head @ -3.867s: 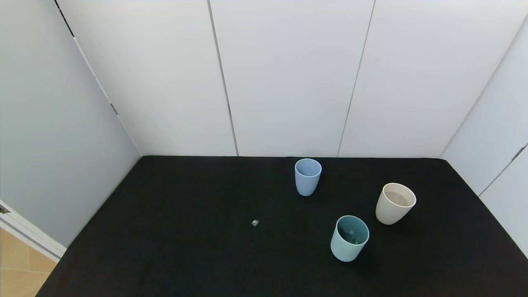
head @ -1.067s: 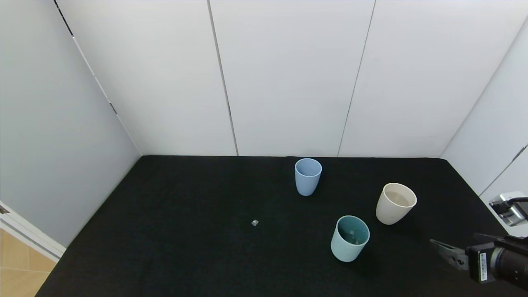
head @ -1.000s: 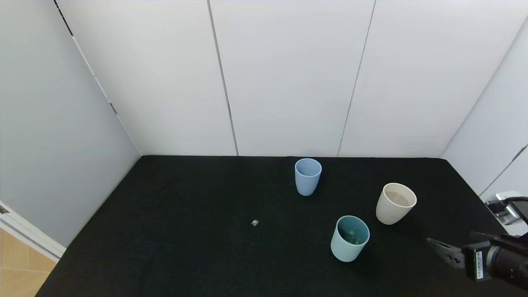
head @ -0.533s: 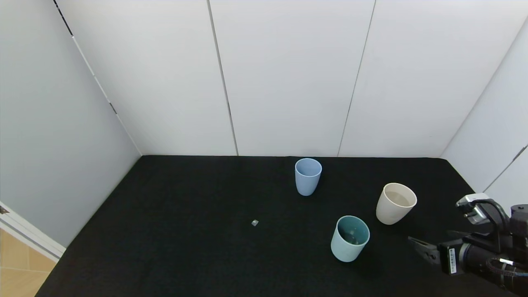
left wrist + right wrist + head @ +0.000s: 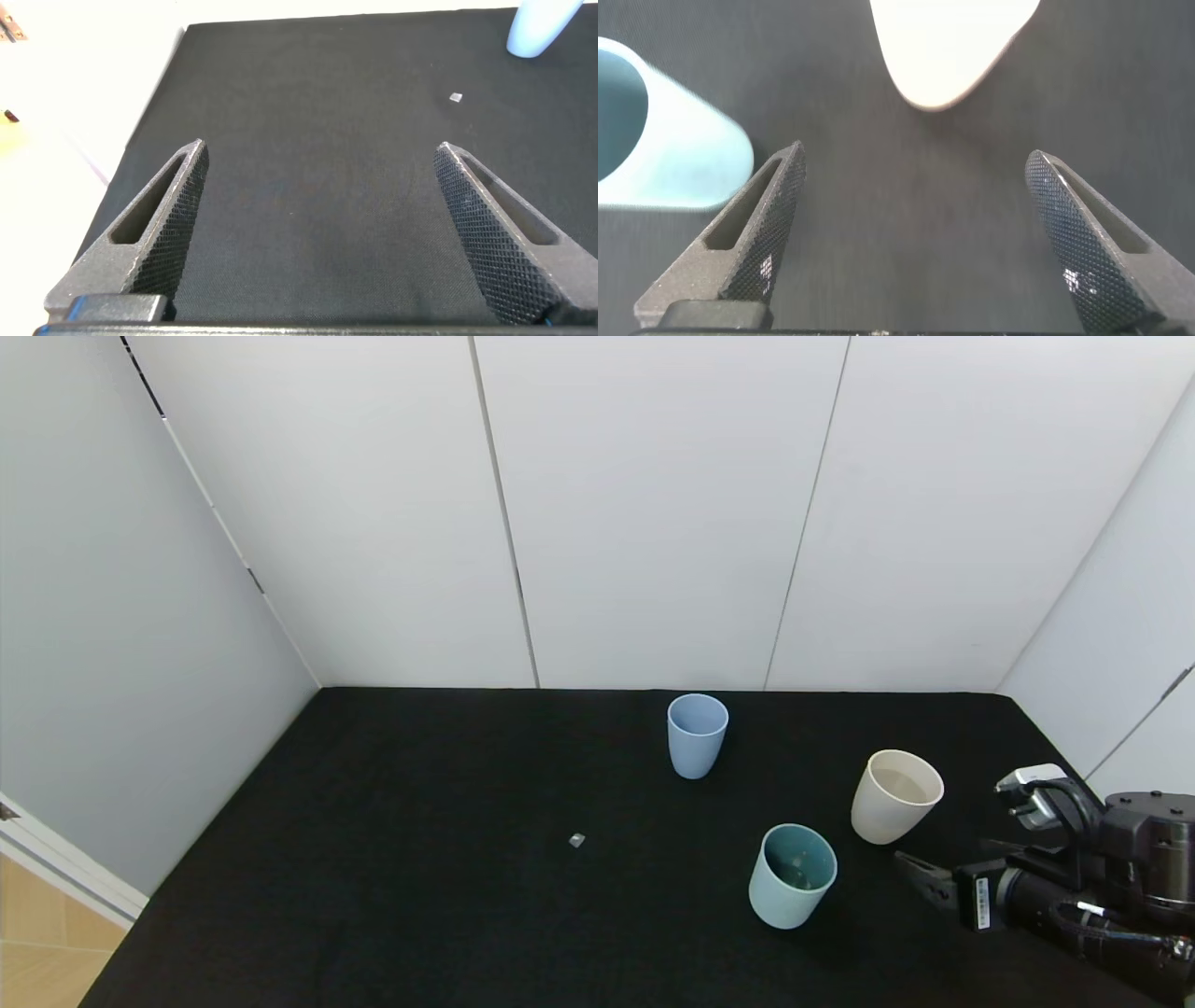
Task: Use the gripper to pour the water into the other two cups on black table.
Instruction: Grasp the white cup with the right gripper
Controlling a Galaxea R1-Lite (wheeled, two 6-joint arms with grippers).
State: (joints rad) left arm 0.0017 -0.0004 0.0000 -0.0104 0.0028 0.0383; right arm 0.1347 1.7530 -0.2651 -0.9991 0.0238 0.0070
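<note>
Matte black fabric-covered table (image 5: 420, 896), enclosed by plain white panel walls (image 5: 653, 513). Right robot arm, black with cylindrical joints and barcode stickers, ending in the right gripper (image 5: 920, 877): absent 3.9 s ago, it has entered from the robot's right edge and advanced steadily toward the cups. Its textured black fingers (image 5: 752, 233) are spread wide and hold nothing; in the right wrist view the base of the cream-beige cup lies ahead between them, not yet touched.

Cream-beige tapered plastic cup (image 5: 894, 796), upright, holding the water (image 5: 901, 786), a clear liquid faintly visible inside; unmoved throughout. Light teal tapered cup with darker teal interior (image 5: 792, 875), upright, just beside the fingertip. Pale periwinkle-blue tapered cup (image 5: 696, 735), upright, farther back, well apart from the others.

Left gripper (image 5: 318, 233), fingers likewise spread and empty, parked over bare table outside the head view.

Small grey speck (image 5: 576, 840) on the table.

Judgement: the approach is nearly complete; grasping the beige cup comes next, and no pouring has begun.
</note>
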